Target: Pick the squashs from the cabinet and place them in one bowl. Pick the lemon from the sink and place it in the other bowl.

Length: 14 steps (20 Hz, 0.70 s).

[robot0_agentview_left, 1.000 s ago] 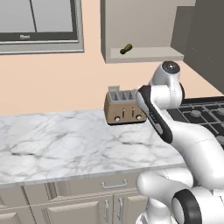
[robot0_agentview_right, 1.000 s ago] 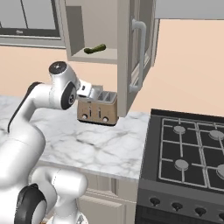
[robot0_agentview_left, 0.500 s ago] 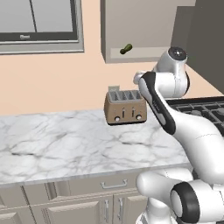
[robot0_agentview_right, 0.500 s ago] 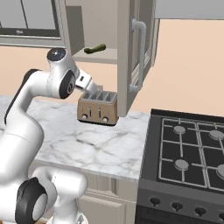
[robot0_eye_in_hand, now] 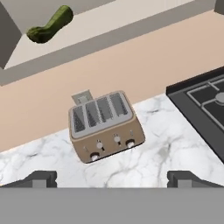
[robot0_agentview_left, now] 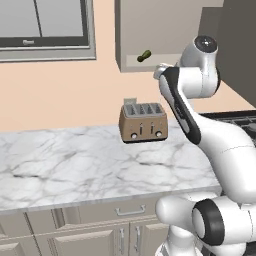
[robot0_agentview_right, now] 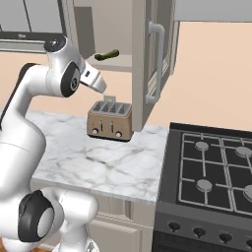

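One dark green squash [robot0_agentview_left: 144, 55] [robot0_agentview_right: 107, 55] lies on the flat shelf of the beige-grey cabinet [robot0_agentview_left: 150, 30] [robot0_agentview_right: 115, 27]. In the hand view that squash [robot0_eye_in_hand: 50, 24] sits at the upper left on the shelf [robot0_eye_in_hand: 113, 19]. My gripper [robot0_eye_in_hand: 112, 178] [robot0_agentview_right: 100, 86] is open, its two tips far apart with nothing between them. It hangs in the air just below and in front of the shelf, above the toaster, apart from the squash. The bowls, the lemon and the sink are out of view.
A brown four-slot toaster [robot0_agentview_left: 143, 122] [robot0_agentview_right: 110, 121] [robot0_eye_in_hand: 105, 127] stands on the marble counter [robot0_agentview_left: 75, 165] against the wall. The cabinet door [robot0_agentview_right: 152, 54] hangs open beside the shelf. A black stove [robot0_agentview_right: 216, 167] [robot0_eye_in_hand: 205, 98] lies to the right, a grey-framed window [robot0_agentview_left: 45, 30] to the left.
The arm has lifted the hand from toaster height up toward the cabinet shelf. The gripper has stayed open. The squash and toaster have not moved.
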Motion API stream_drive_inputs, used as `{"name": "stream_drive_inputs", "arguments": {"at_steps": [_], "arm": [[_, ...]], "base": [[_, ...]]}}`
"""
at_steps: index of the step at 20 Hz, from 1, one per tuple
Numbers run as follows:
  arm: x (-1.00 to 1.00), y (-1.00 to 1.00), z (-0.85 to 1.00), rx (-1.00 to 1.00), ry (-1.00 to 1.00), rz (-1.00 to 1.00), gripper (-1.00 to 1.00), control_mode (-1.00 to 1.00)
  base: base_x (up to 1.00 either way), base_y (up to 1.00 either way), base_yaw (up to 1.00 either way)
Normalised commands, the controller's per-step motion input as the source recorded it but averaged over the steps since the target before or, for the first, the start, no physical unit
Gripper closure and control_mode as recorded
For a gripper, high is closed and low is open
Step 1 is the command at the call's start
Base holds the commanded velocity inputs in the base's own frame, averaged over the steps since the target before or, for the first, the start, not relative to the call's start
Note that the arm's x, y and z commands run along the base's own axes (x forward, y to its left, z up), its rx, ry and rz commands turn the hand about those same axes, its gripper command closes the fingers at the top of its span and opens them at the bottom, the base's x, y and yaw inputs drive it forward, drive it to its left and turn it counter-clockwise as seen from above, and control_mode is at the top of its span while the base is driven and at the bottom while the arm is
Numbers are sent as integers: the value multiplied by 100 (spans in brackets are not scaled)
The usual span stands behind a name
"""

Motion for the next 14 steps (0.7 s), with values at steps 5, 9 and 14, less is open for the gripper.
{"name": "stream_drive_inputs", "arguments": {"at_steps": [5, 9, 14], "arm": [[6, 0, 45, 0, -5, -6, -100, -100], [11, 0, 47, 1, -3, -4, -100, -100], [18, 0, 26, 9, 0, 0, -100, -100]], "base": [[0, 0, 0], [0, 0, 0], [0, 0, 0]]}}
